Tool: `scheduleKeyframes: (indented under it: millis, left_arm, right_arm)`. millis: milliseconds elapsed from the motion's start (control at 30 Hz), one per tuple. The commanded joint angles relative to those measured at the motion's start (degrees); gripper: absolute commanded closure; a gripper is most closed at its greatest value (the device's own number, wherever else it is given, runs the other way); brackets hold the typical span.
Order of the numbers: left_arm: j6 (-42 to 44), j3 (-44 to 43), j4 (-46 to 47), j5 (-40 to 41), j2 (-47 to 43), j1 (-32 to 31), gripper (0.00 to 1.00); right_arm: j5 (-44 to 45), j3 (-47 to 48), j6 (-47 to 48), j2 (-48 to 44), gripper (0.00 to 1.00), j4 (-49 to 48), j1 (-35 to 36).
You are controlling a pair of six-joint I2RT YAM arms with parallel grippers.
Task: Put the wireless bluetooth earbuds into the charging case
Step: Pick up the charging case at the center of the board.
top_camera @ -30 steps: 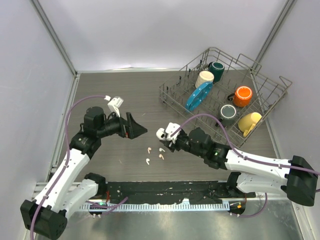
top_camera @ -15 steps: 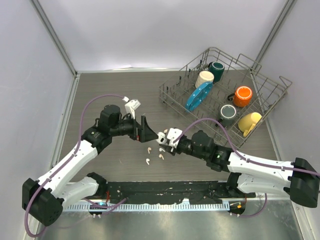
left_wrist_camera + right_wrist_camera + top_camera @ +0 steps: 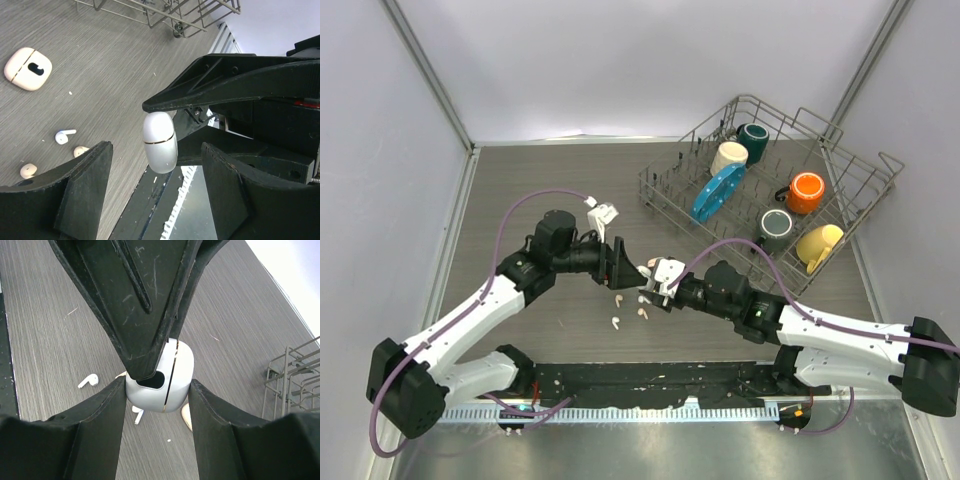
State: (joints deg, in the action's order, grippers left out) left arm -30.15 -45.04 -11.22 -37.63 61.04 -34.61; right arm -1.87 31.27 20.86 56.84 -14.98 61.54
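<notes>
My right gripper point(image 3: 157, 385) is shut on a white charging case point(image 3: 161, 382), closed, and holds it above the table. It also shows in the left wrist view point(image 3: 160, 142). My left gripper point(image 3: 156, 147) is open, its jaws wide on either side of the case without touching it; one finger point(image 3: 125, 300) hangs over the case. In the top view the left gripper point(image 3: 623, 266) meets the right gripper point(image 3: 648, 283) mid-table. Earbuds lie on the table below: a white one point(image 3: 89, 381), another white one point(image 3: 136, 415), a peach one point(image 3: 186, 416). Several show from above point(image 3: 616, 322).
A peach charging case point(image 3: 27, 68) lies closed on the table beyond the earbuds. A wire dish rack point(image 3: 760, 130) with several mugs and a blue plate stands at the back right. A black rail point(image 3: 650, 378) runs along the near table edge.
My left arm has swung right and brought its open gripper up to the case in my right gripper. The right gripper has shifted only slightly. The earbuds have not moved.
</notes>
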Motion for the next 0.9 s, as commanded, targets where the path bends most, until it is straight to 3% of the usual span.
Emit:
scheduleKeyframes:
  millis: [0,367,500,667,800,867]
  left_arm:
    - [-0.8,-2.4,4.0,-1.7,0.9,-1.1,0.26]
    - [0.1,-2.8,3.4,-2.1,3.2,-2.6,0.42]
    - [-0.1,-2.8,3.8,-1.9,3.6,-2.7,0.65]
    - [-0.2,-2.9,3.9,-1.7,4.1,-3.0,0.7]
    - [-0.3,-2.8,4.3,-1.2,4.4,-3.2,0.87]
    - [-0.2,-2.5,4.6,-0.8,4.4,-3.2,0.93]
  right_arm:
    - [-0.5,0.8,0.7,-1.3,0.99,-2.2,0.3]
    - [0.4,0.9,0.8,-0.9,0.99,-2.8,0.3]
    - [0.1,0.6,0.9,-0.9,0.99,-2.9,0.3]
    - [-0.3,0.3,0.9,-1.1,0.99,-3.5,0.3]
    - [-0.8,0.2,0.8,-1.2,0.98,-3.6,0.4]
    - [-0.6,0.1,0.5,-1.2,0.93,-3.7,0.4]
